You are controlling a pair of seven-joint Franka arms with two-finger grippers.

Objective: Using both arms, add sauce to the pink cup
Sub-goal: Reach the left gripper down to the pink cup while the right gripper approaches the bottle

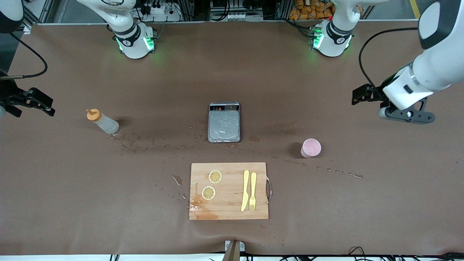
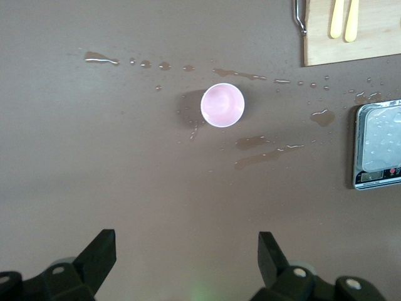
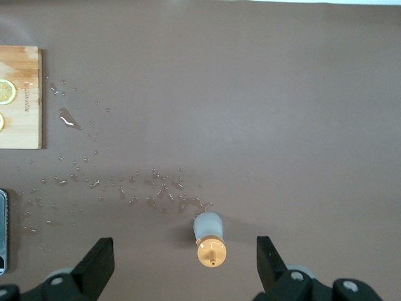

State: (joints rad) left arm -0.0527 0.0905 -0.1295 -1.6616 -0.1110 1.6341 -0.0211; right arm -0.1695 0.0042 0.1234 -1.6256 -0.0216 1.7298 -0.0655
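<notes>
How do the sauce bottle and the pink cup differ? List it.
The sauce bottle is whitish and translucent; the pink cup is opaque pale pink. The bottle is capped in orange, the cup open-topped. The bottle stands toward the right arm's end, the cup toward the left arm's. Both are upright on the table, ungripped.

Two white jointed arms with dark grey joint bands are seen, each base ringed in black and lit by green lights. A black cable is looped along each forearm. The left gripper [image 2: 187,263] and right gripper [image 3: 185,266] are made of matte black plastic, with silver screws set into the finger mounts.
</notes>
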